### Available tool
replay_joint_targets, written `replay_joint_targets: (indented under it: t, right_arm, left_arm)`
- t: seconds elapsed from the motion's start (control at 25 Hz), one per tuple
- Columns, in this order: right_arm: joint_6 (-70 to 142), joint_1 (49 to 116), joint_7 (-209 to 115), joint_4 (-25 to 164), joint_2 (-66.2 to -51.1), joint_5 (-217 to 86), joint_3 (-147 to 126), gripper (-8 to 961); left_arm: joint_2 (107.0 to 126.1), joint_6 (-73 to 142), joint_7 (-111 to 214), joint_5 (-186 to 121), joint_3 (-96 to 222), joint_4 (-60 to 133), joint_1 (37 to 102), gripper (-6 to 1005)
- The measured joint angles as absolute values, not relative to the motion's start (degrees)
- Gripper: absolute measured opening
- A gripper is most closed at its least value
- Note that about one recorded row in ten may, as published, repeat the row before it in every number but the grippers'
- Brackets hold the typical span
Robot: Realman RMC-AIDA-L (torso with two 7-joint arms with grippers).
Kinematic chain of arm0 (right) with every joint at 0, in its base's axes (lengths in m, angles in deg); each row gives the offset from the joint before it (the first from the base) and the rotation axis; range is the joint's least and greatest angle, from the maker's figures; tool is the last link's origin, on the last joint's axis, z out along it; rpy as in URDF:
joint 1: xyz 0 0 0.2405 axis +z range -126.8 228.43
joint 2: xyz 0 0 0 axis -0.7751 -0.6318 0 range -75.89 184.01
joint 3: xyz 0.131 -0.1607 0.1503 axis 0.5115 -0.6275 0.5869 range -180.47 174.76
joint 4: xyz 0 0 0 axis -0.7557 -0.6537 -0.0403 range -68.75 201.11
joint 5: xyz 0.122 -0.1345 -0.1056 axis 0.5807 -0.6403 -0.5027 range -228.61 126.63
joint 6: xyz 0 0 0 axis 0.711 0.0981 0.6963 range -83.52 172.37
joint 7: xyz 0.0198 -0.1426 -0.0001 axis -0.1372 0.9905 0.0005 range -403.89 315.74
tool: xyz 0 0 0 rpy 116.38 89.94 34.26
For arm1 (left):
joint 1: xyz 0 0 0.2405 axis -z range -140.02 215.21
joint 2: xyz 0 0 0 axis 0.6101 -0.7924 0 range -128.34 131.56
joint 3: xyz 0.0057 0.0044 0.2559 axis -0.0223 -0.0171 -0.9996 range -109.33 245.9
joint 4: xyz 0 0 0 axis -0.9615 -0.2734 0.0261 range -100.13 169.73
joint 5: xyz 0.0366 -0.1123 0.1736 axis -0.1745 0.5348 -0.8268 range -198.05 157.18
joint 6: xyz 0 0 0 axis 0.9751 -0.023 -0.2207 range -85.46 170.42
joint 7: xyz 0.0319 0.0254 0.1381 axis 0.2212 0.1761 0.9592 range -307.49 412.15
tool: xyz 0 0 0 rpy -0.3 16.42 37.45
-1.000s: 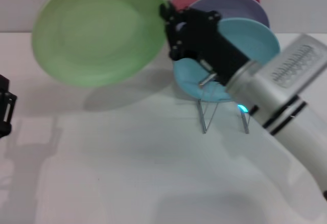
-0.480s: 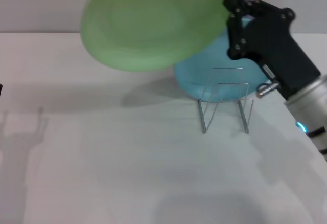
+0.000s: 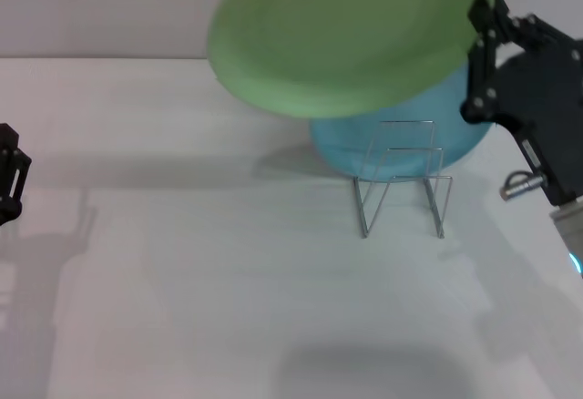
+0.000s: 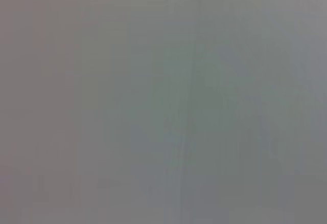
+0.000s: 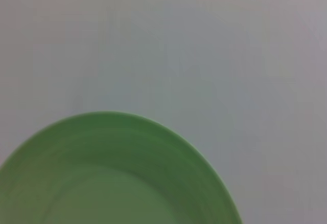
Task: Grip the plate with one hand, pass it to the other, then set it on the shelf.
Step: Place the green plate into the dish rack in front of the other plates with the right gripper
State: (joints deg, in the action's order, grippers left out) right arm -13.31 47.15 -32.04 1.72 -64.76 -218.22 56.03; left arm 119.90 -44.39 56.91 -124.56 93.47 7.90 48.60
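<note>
The white desk carries everything. The light-green plate hangs in the air above the desk's far edge, tilted, its lower rim overlapping the turquoise plate behind it. The right gripper, black on its white arm, pinches the green plate's right rim, jaws closed on it. The turquoise plate leans in the silver wire shelf, which stands toward the far right of the desk with its front loops bare. The left gripper sits at the desk's left edge; its jaws are open.
</note>
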Motion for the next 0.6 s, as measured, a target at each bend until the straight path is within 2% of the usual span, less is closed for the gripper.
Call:
replay_joint_targets:
  t: [0.2,0.6]
  right_arm:
    - [-18.0,44.8,-32.0,4.8,-64.54,-218.2,55.7,16]
    - [-22.1,44.3,-28.4,10.5,-64.65,-218.2,56.3,17]
  left_arm:
    - [119.76,-44.5,56.9,-124.6,93.4,8.0,48.5,830]
    - [119.73,-44.7,56.9,-126.0,93.5,8.5,48.6,830]
